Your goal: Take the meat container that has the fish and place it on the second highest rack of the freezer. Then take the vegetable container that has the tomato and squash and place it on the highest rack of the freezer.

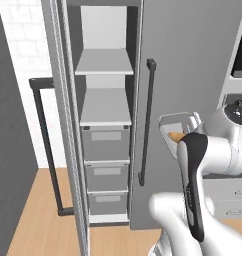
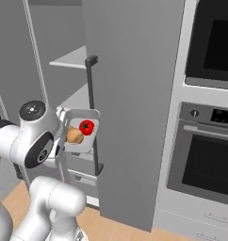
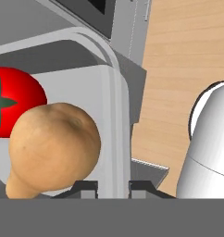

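End effector (image 3: 113, 185) was clamped on the vegetable container (image 2: 83, 136) rim. Tray looked rigid and light; tomato (image 2: 87, 126) and squash (image 2: 75, 136) sat loose, likely to roll if tilted.

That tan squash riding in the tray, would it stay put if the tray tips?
Probably not. The squash is rounded and lies loose in the vegetable container, so it would likely roll. The low rim might stop it. It touches the tomato, which could get nudged too.
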Robot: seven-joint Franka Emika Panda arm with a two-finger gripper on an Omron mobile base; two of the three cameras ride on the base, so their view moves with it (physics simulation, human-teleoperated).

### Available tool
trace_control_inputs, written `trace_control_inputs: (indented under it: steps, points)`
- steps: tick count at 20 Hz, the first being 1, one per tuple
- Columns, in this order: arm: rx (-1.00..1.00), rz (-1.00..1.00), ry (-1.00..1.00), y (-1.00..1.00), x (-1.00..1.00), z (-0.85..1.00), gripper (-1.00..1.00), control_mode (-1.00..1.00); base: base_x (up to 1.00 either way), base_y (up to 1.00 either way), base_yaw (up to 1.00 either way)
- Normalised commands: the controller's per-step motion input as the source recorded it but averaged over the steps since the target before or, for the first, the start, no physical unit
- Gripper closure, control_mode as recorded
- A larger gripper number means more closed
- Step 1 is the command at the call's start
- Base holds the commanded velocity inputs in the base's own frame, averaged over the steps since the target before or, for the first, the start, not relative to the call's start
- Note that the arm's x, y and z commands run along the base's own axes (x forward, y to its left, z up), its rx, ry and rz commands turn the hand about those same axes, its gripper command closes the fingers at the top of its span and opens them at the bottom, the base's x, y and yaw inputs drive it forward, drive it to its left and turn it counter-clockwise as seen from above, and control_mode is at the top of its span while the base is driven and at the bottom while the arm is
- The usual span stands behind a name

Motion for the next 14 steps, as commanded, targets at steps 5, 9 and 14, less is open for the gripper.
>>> trace_control_inputs:
  steps: [5,9,14]
  points:
    - [0.00,0.00,0.00,0.00,0.00,0.00,1.00,1.00,0.30,0.35,0.04]
    - [0.00,0.00,0.00,0.00,0.00,0.00,1.00,1.00,0.37,0.37,0.04]
    - [0.00,0.00,0.00,0.00,0.00,0.00,1.00,1.00,0.42,0.21,0.03]
